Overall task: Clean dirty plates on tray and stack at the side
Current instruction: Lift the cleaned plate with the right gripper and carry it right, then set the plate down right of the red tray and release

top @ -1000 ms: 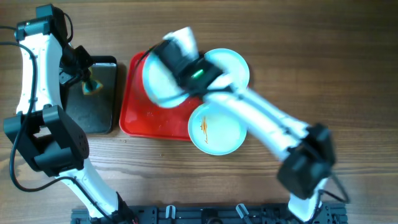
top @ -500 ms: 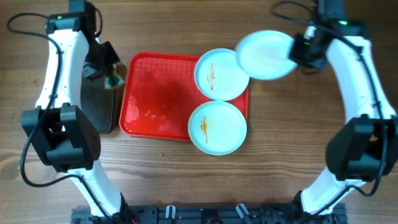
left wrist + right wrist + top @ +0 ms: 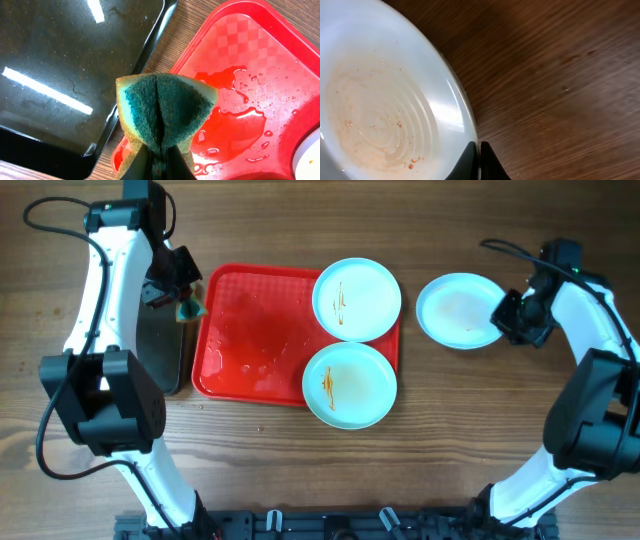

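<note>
The red tray [image 3: 250,330] lies mid-table, wet with water drops [image 3: 235,100]. Two plates with orange sauce streaks sit on its right side: one at the far corner [image 3: 357,299], one at the near corner [image 3: 350,384]. A third plate [image 3: 462,310] with faint orange specks is right of the tray; my right gripper [image 3: 505,313] is shut on its right rim [image 3: 477,150]. My left gripper [image 3: 180,305] is shut on a folded green and yellow sponge [image 3: 165,107], held over the tray's left edge.
A black tray [image 3: 160,330] with a wet shiny bottom [image 3: 65,65] lies left of the red tray. Bare wooden table [image 3: 560,75] lies right of the held plate.
My right gripper has carried the plate from beside the far plate out to the right and lower, off the tray. My left gripper with the sponge shifted slightly toward the tray's edge.
</note>
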Tool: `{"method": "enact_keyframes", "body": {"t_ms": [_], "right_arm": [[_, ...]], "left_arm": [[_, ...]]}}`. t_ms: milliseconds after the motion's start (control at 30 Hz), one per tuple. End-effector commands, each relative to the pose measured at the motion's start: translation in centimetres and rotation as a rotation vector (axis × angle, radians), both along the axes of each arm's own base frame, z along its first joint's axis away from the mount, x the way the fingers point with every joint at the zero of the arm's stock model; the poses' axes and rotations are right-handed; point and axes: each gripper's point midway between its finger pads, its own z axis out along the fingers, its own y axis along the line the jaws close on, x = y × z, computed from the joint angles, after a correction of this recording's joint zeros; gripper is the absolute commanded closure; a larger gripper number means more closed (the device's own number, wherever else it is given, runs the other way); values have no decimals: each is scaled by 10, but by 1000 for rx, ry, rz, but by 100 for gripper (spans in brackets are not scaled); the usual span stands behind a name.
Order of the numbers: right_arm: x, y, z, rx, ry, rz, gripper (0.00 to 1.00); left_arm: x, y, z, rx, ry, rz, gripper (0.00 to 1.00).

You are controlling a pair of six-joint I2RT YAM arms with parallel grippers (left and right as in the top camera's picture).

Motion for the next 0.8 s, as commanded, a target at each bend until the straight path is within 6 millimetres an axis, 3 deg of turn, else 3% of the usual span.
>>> {"method": "enact_keyframes", "body": {"t_ms": [0, 67, 200, 333, 433, 467, 633, 767], "right_arm": [[2, -14, 6, -8, -35, -59, 85], [4, -12, 6, 6, -44, -41, 62], [21, 20, 21, 157, -139, 133, 51], [38, 74, 55, 322, -267, 331, 51], [42, 109, 69, 378, -308, 415, 55], [42, 134, 72, 404, -313, 471, 56], [33, 181, 57, 348, -239, 564, 56], [19, 198, 32, 244, -151, 546, 60]], "left_arm": [[5, -2, 18, -4, -57, -15, 96], [5, -2, 18, -5, -57, -15, 96], [4, -2, 18, -5, -57, -15, 96], [5, -2, 18, -4, -58, -15, 96], [8, -2, 19, -4, -69, -14, 96], [9, -2, 19, -4, -76, -14, 96], [10, -2, 19, -3, -79, -14, 96], [10, -2, 19, -4, -79, -15, 96]]}}
